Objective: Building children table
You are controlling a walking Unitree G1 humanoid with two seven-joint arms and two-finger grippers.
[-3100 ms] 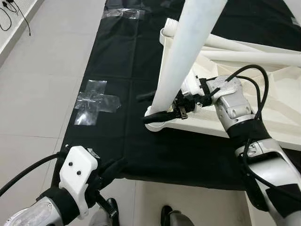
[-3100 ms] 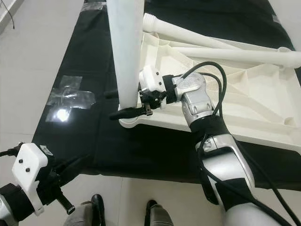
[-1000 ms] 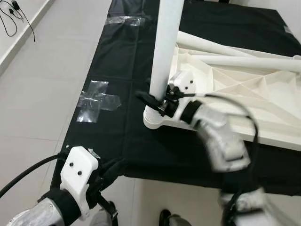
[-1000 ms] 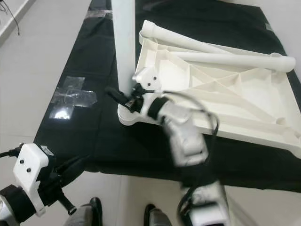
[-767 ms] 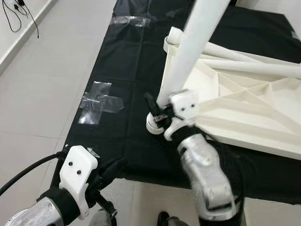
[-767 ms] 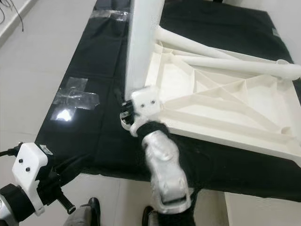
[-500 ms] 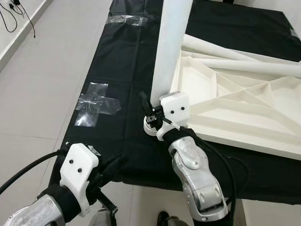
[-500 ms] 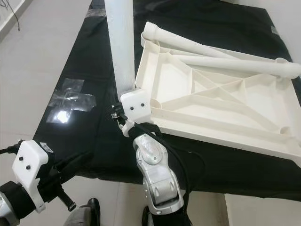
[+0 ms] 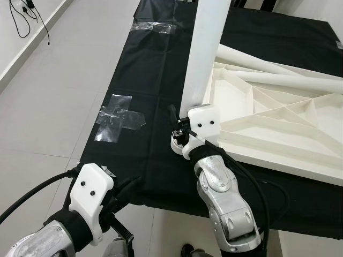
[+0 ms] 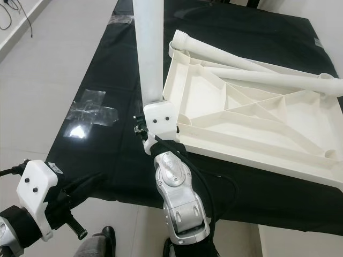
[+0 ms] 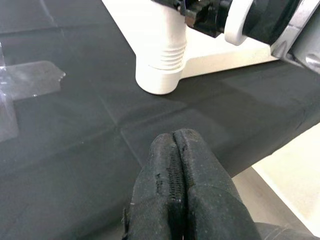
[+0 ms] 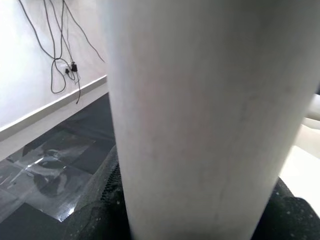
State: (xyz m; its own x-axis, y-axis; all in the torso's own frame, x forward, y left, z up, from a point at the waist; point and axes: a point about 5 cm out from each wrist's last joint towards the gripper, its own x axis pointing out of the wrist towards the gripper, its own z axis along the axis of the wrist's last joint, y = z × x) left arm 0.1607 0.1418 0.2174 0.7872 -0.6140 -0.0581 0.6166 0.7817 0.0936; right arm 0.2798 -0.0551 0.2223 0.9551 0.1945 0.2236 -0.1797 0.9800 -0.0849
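Observation:
A white table top (image 9: 278, 134) lies upside down on a black cloth (image 9: 144, 80). One white table leg (image 9: 206, 48) stands upright in the near-left corner socket (image 11: 160, 70). My right gripper (image 9: 177, 128) is at the foot of that leg and shut on it, with black fingers (image 12: 97, 210) on either side of the white tube (image 12: 200, 115). Two loose legs (image 10: 214, 51) lie across the far side of the top. My left gripper (image 11: 175, 134) hovers low over the cloth's near edge, shut and holding nothing.
Clear tape crosses (image 9: 120, 115) lie on the cloth. Cables (image 9: 27, 16) lie by the wall at far left. A person's feet (image 10: 104, 235) stand just short of the cloth's near edge.
My right arm has swung from over the table top round to the near side of the upright leg, its gripper staying at the leg's foot. The left arm has kept still.

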